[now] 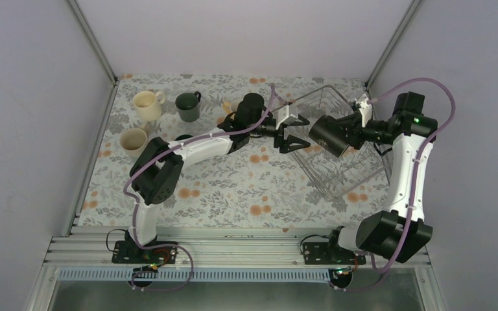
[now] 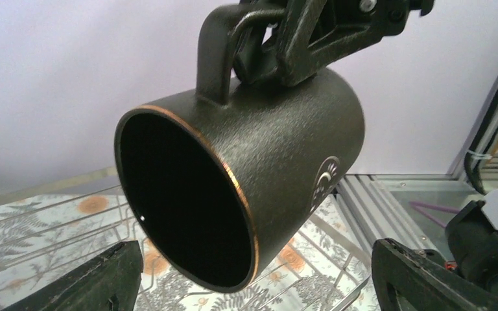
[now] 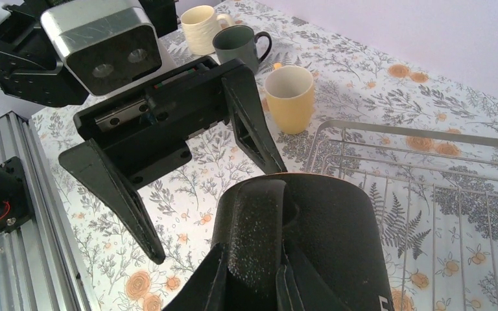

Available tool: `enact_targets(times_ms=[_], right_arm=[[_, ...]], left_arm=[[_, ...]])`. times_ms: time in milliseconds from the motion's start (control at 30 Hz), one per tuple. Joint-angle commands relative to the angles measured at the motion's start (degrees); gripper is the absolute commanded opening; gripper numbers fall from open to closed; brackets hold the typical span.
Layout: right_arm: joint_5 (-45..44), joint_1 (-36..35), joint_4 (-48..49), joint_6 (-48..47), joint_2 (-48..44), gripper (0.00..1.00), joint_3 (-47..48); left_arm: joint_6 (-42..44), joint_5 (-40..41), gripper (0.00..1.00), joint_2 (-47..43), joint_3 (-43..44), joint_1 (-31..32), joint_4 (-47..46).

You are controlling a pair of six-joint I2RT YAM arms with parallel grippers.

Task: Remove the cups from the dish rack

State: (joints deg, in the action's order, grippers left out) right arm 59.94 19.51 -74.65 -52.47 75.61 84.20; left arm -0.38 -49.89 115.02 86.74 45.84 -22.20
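Floral table (image 1: 233,188), wire dish rack (image 1: 353,178) at 3 o'clock, black mug (image 1: 327,136) held sideways above its 9 o'clock side, right gripper (image 1: 350,131) clamped on the handle, left gripper (image 1: 297,133) spread wide, facing the mug's mouth, cream mug (image 1: 146,105) and green mug (image 1: 187,106) at 10 o'clock.

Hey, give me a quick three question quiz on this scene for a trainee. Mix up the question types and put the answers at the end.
1. True or false: the black mug is standing inside the dish rack.
2. Which part of the black mug is the right gripper clamped on? A) the rim B) the handle C) the base
3. Fill in: the left gripper faces the mug's mouth with its jaws ___.
Key: 1 false, it is held in the air on its side; 2 B; 3 open.
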Motion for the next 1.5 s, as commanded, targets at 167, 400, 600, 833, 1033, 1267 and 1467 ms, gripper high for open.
enact_targets(times_ms=[167, 400, 600, 833, 1033, 1267, 1467], right_arm=[[6.5, -0.9, 1.9, -0.5, 0.7, 0.03, 1.4], [9.4, -1.6, 1.1, -1.2, 3.7, 0.03, 4.2], [9.5, -3.3, 1.0, -1.1, 5.1, 0.03, 4.8], [8.3, -4.3, 1.1, -0.5, 5.5, 0.08, 5.7], [7.5, -4.3, 2.8, 1.2, 5.0, 0.32, 3.8], [7.7, -4.4, 3.5, 1.8, 4.8, 0.52, 1.7], [2.7, -4.4, 6.0, 4.7, 3.3, 0.9, 2.5]], left_arm=[[-8.8, -10.1, 0.77, 1.1, 1.6, -0.3, -9.9], [-11.2, -13.1, 0.48, 3.0, 3.5, -0.2, -9.8], [-11.7, -13.2, 0.15, 5.2, 6.6, 0.1, -7.2], [-9.9, -13.1, 0.02, 4.8, 7.2, 0.2, -4.6], [-3.8, -9.3, 0.02, 1.1, 5.8, -0.2, 1.3], [-1.7, -6.7, 0.02, -3.9, 1.8, -2.2, 1.7], [5.1, -4.1, 0.02, -6.2, 1.8, -3.8, 10.0]])
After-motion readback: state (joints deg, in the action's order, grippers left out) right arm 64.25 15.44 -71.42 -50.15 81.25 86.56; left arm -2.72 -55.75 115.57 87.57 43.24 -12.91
